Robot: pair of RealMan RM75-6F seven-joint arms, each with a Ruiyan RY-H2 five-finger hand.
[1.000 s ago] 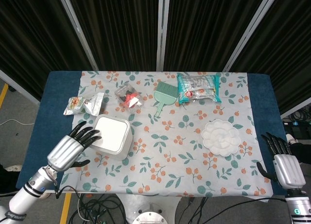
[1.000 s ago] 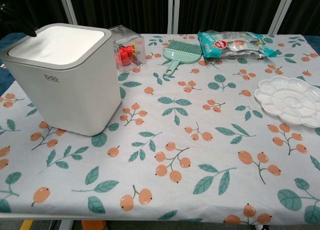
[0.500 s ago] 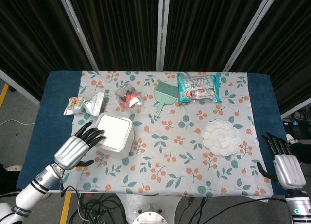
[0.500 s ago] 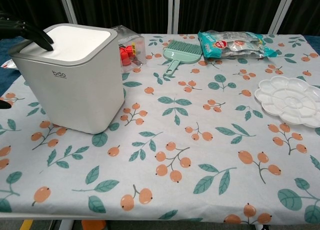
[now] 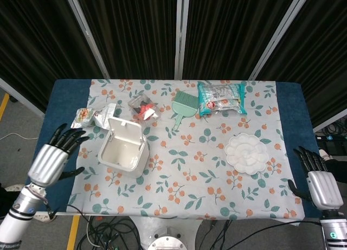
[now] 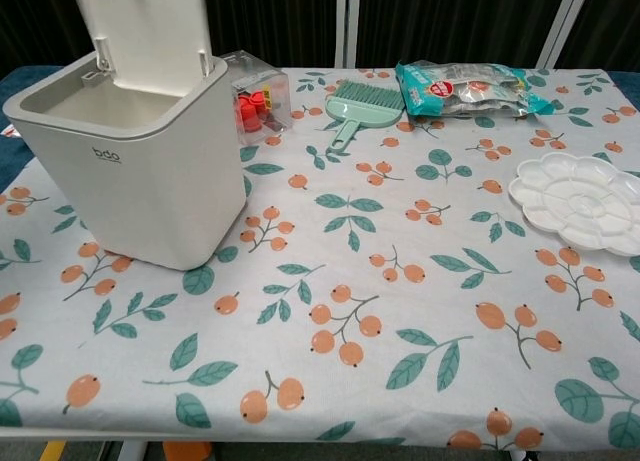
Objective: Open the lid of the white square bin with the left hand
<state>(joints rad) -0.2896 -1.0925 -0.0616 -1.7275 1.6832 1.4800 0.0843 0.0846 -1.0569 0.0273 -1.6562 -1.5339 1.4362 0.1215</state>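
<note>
Inside, nothing visible: white square bin (image 5: 122, 149), lid (image 6: 140, 29) upright.

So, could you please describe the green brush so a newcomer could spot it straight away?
Start at the floral tablecloth and look to its far edge, near the middle. The mint-green plastic hand brush lies flat between the clear plastic box and the teal snack bag; only it has a handle.
</note>
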